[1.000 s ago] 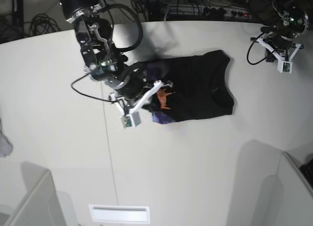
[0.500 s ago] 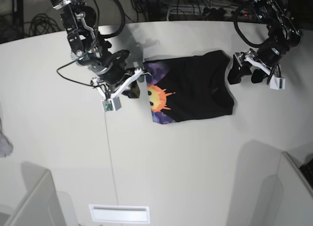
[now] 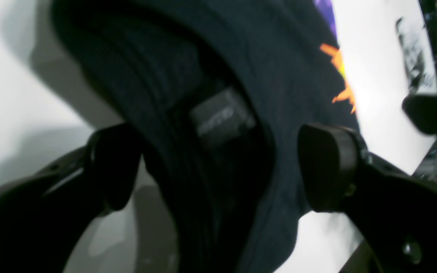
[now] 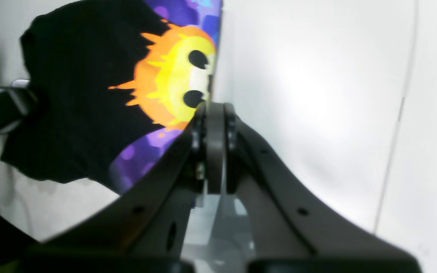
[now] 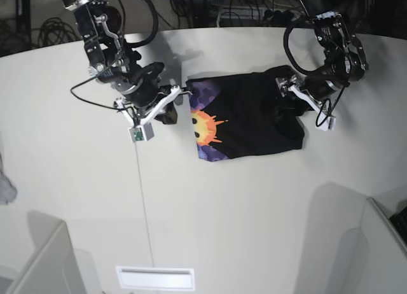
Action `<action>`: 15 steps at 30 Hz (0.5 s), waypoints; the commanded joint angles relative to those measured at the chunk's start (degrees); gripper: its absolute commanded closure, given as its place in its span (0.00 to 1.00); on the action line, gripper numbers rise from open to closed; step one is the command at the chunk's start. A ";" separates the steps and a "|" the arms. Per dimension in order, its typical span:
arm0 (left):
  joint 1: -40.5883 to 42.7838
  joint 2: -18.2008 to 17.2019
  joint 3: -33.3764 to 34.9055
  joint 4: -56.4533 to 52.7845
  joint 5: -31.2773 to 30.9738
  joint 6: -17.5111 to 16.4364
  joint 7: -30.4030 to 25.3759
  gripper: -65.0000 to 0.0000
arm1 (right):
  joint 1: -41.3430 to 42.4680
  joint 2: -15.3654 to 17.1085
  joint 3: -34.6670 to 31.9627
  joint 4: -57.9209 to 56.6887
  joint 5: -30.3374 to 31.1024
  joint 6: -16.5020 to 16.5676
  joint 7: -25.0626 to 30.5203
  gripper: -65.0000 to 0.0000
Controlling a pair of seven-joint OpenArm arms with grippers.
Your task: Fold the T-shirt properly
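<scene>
The black T-shirt lies folded on the white table, with its orange-yellow sun face on purple print showing along its left edge. My right gripper is just left of that edge. In the right wrist view it is shut with nothing seen between the fingers, and the sun print is right behind the tips. My left gripper is at the collar end. In the left wrist view it is open, its fingers standing on either side of the black collar and neck label.
A small grey-white cloth scrap lies at the table's far left edge. A thin seam runs down the table. A white slotted plate sits at the front. Cables and gear crowd the back edge.
My right gripper has let go of the shirt's left part and drawn back left, and the sun print now shows. My left arm has come in from the back right to the collar.
</scene>
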 commanded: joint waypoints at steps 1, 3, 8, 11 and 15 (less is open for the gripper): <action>-0.59 -0.55 1.00 0.00 0.31 0.45 0.01 0.03 | 0.63 -0.01 0.17 1.22 0.04 0.36 1.32 1.00; -0.59 -0.64 2.94 -0.62 0.31 1.68 -1.75 0.08 | 0.63 -0.01 0.26 1.22 0.04 0.36 1.32 1.00; -0.32 -2.40 8.21 -0.62 0.31 5.63 -4.74 0.52 | 0.63 0.08 0.26 1.22 0.04 0.36 1.32 1.00; -0.50 -4.16 10.85 -0.62 0.31 7.83 -4.74 0.80 | 0.63 0.08 0.61 1.22 0.04 0.36 1.32 1.00; -0.94 -6.97 14.98 -0.62 0.31 10.12 -4.74 1.00 | -1.04 -0.27 5.18 1.31 0.04 0.36 1.41 1.00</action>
